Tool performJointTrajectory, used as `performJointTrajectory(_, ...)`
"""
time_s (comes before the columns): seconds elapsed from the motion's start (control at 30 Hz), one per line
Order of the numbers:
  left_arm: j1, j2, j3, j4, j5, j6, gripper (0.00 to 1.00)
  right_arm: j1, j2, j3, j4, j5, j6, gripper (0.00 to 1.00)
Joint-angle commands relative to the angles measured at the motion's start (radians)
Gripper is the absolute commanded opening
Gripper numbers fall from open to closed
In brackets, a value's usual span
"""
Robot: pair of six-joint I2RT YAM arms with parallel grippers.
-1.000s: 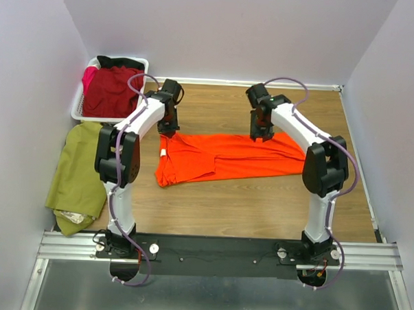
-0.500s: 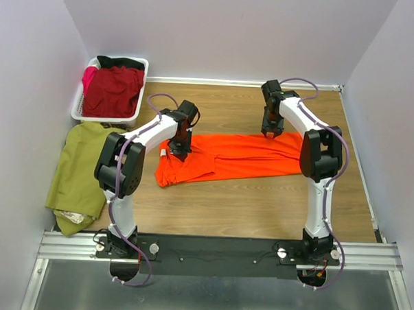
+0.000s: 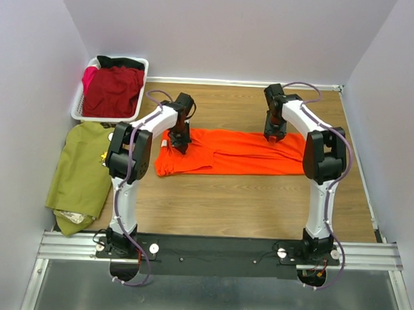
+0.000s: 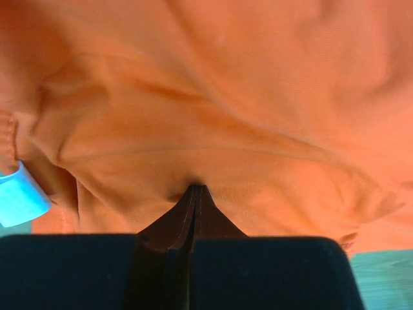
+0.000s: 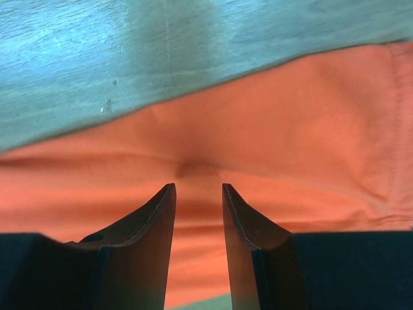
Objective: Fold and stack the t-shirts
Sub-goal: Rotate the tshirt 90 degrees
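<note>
Far left first: an olive green t-shirt [image 3: 75, 173] is slumped at the table's left edge, and a dark red t-shirt [image 3: 113, 90] is piled in the white basket [image 3: 77, 108] just behind it. Neither is touched. Next over, the left gripper [image 3: 179, 144] is shut with nothing pinched, its tips pressing on the orange t-shirt [image 3: 228, 152], near its left end about midway between the far and near edges. That shirt is laid flat mid-table with its long axis running left to right, so each end is covered by its own arm. The right gripper [image 3: 274, 136] is parked on the far edge near the right end, jaws partly apart, cloth under the tips, nothing clearly nipped. Probably the far edge gets pulled toward the near one once both sides are grabbed.
</note>
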Motion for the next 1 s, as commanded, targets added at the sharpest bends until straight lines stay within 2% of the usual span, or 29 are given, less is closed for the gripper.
performJointTrajectory(0.0, 0.083, 0.132, 0.067, 0.05, -0.021, -0.004, 0.07, -0.006, -0.091, -0.022, 0.018, 0.043, -0.003, 0.43)
performJointTrajectory(0.3, 0.114, 0.362, 0.452, 0.031, 0.054, -0.018, 0.07, -0.006, -0.181, -0.032, 0.016, 0.08, -0.027, 0.44)
performJointTrajectory(0.33, 0.117, 0.412, 0.537, 0.015, 0.066, -0.021, 0.07, -0.006, -0.189, -0.035, 0.019, 0.075, -0.032, 0.45)
performJointTrajectory(0.43, 0.132, 0.492, 0.671, 0.016, 0.11, -0.047, 0.07, -0.006, -0.215, -0.065, 0.022, 0.045, -0.068, 0.44)
performJointTrajectory(0.5, 0.143, 0.509, 0.692, 0.065, 0.184, -0.063, 0.07, -0.008, -0.226, -0.106, 0.03, 0.029, -0.093, 0.44)
performJointTrajectory(0.7, 0.181, 0.515, 0.661, 0.376, 0.455, -0.147, 0.11, -0.006, -0.224, -0.204, 0.051, -0.024, -0.113, 0.45)
performJointTrajectory(0.97, 0.187, 0.495, 0.689, 0.731, 0.561, -0.196, 0.22, -0.008, -0.211, -0.34, 0.091, -0.119, -0.11, 0.46)
